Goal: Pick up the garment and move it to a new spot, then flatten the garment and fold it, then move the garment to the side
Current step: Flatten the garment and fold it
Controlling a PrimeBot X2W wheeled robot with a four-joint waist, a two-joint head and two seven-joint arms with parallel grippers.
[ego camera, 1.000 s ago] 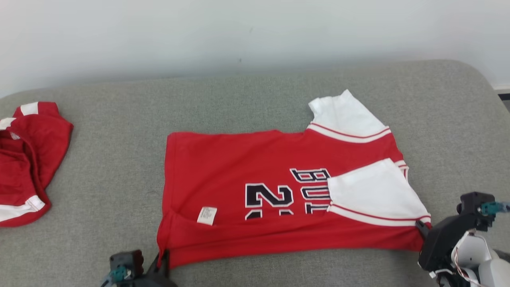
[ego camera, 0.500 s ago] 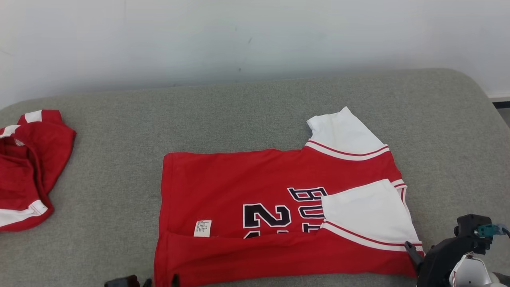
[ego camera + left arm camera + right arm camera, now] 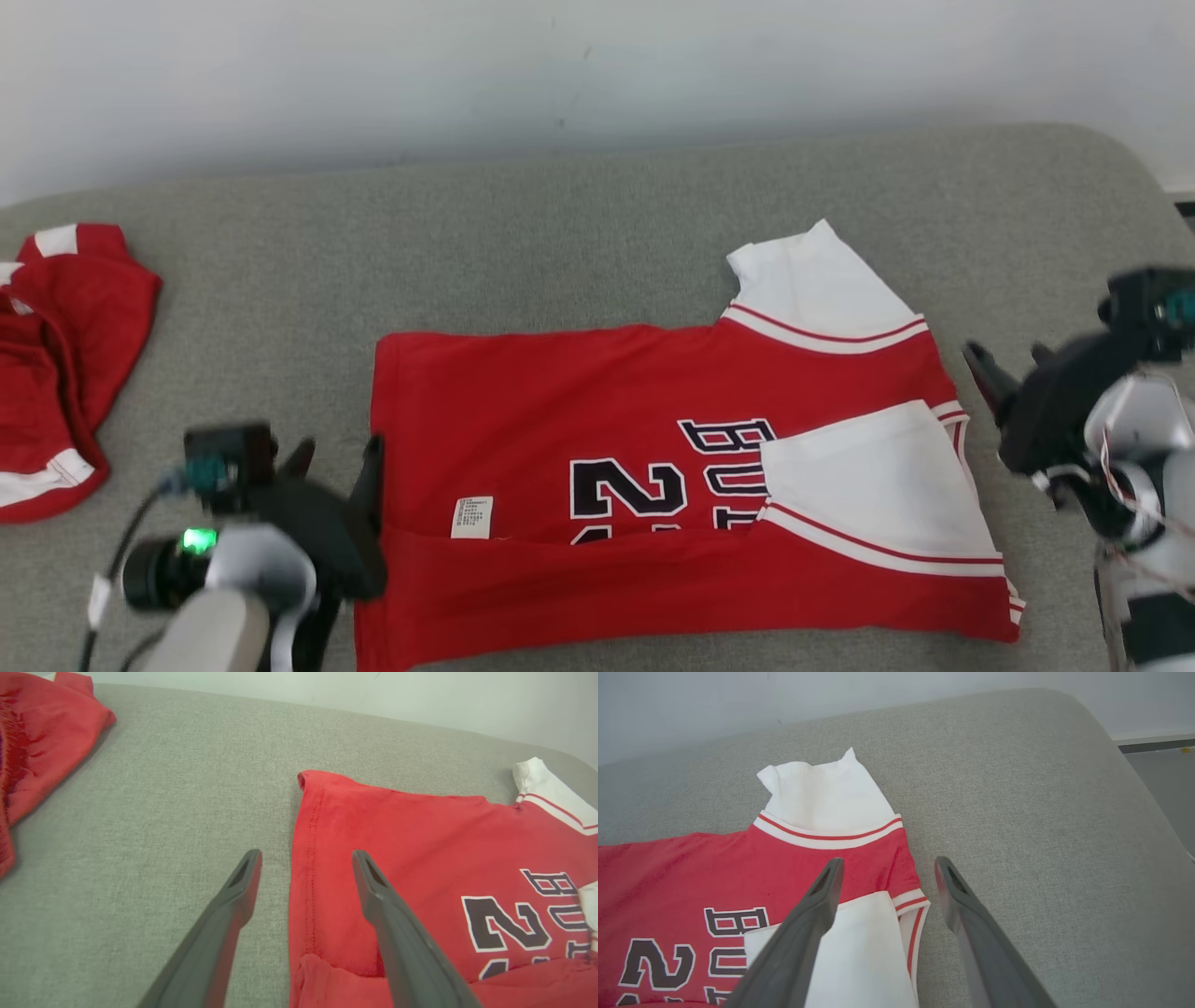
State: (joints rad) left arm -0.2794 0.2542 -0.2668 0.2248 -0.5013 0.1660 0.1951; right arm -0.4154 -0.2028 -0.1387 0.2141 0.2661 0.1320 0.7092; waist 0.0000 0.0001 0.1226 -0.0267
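**Both grippers let go of the jersey point(image 3: 560, 411) after the first fold**

A second ago each gripper was pinched on a near corner of the red jersey. Now both stand with fingers spread and empty. The near long edge lies turned over the shirt as a red band covering the bottom of the numbers. The first fold therefore looks done, and a second fold is probably next.

The jersey lies flat at the centre of the grey cushion point(image 3: 597, 233), sleeves toward 3 o'clock and hem toward 9 o'clock. The left gripper point(image 3: 338, 453) is at the jersey's 8 o'clock, fingers straddling the hem edge. The right gripper point(image 3: 1005, 355) hangs at 3 o'clock, near the shoulder end. A second red garment point(image 3: 65, 355) sits at 9 o'clock, well apart.
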